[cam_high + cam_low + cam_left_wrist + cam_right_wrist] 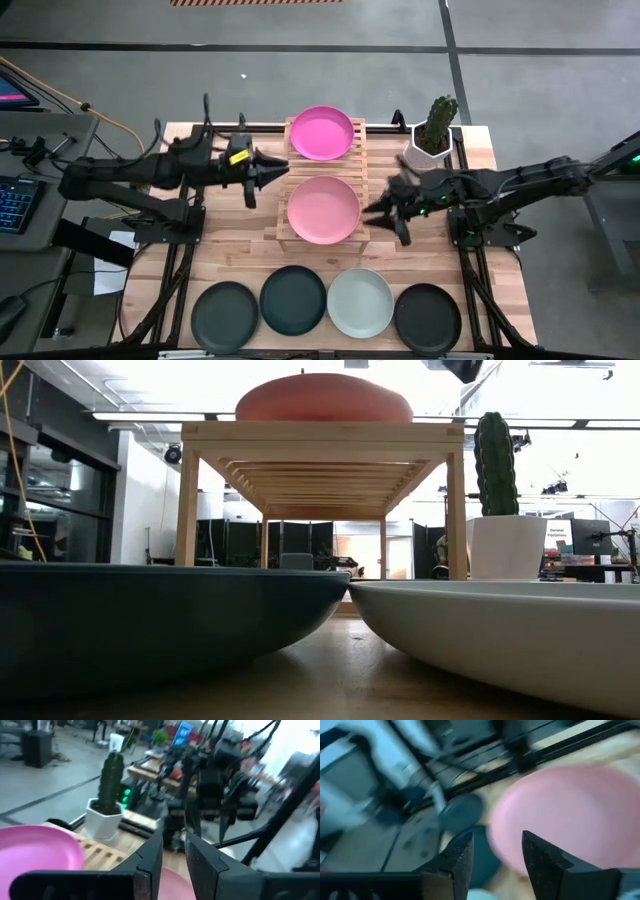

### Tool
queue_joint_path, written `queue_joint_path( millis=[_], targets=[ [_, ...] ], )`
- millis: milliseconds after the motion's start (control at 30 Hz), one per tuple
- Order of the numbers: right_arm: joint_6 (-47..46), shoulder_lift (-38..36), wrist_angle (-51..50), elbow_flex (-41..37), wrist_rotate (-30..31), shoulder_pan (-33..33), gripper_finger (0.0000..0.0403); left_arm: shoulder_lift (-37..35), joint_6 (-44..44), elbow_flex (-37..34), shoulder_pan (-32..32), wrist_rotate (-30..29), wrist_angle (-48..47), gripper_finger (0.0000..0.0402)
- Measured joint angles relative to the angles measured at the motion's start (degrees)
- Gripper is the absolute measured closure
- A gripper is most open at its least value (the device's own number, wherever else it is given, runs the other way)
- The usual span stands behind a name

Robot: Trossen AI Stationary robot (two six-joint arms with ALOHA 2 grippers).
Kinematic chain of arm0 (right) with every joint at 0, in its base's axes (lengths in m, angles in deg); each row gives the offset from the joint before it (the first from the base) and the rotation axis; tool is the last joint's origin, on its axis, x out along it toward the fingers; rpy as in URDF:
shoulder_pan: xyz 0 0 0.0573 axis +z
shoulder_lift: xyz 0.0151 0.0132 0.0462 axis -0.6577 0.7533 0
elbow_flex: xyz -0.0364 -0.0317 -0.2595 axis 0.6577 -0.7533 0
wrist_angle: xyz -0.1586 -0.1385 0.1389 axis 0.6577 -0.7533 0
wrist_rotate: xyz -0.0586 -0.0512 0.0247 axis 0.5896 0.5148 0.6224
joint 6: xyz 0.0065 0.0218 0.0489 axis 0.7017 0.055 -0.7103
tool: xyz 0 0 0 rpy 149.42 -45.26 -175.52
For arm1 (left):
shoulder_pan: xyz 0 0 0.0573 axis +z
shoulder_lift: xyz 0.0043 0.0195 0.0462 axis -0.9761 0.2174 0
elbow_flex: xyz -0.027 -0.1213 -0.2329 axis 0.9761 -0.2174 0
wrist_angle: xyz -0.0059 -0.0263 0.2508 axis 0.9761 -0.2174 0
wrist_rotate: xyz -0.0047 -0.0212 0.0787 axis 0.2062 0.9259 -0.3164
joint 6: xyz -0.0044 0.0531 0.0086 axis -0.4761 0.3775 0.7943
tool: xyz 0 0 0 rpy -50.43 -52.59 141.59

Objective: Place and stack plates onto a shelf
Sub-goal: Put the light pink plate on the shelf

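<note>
Shelf (322, 183) long axis runs front to back on the plank surface (240, 255); two pink plates (322, 208) sit on it, rims up. Four more plates (292, 299) line the front edge. Left gripper (268, 172) and right gripper (385, 210) flank the shelf, jaws spread, empty. Low view: plates cut off, blocking most; office behind.

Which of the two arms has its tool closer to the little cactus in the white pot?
The right. Its open tool sits beside the nearer round pink plate on the slatted wooden shelf, just in front of the cactus in the white pot. The left tool, also open, is across the shelf.
</note>
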Motion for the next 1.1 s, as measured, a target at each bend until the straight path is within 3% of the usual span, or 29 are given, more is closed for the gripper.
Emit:
queue_joint_path(
  millis=[133,300,667,1100],
  targets=[
    [3.9,5.1,2.7,0.0,-5.2,2.2,0.0298,-2.9,-1.3,-5.9,-0.2,0.0,7.7,0.0328],
    [8.0,10.2,2.2,1.8,-7.0,4.8,0.0392,-3.7,-0.6,-6.7,-0.2,-0.1,9.1,0.0328],
    [10.3,18.8,-3.3,5.6,-4.3,5.4,0.0398,-3.7,2.6,-6.7,0.1,-2.1,9.2,0.0328],
    [11.2,19.3,-3.9,5.5,2.3,4.2,0.0402,-3.6,3.3,-6.7,0.1,-2.7,9.2,0.0328]
  ],
)
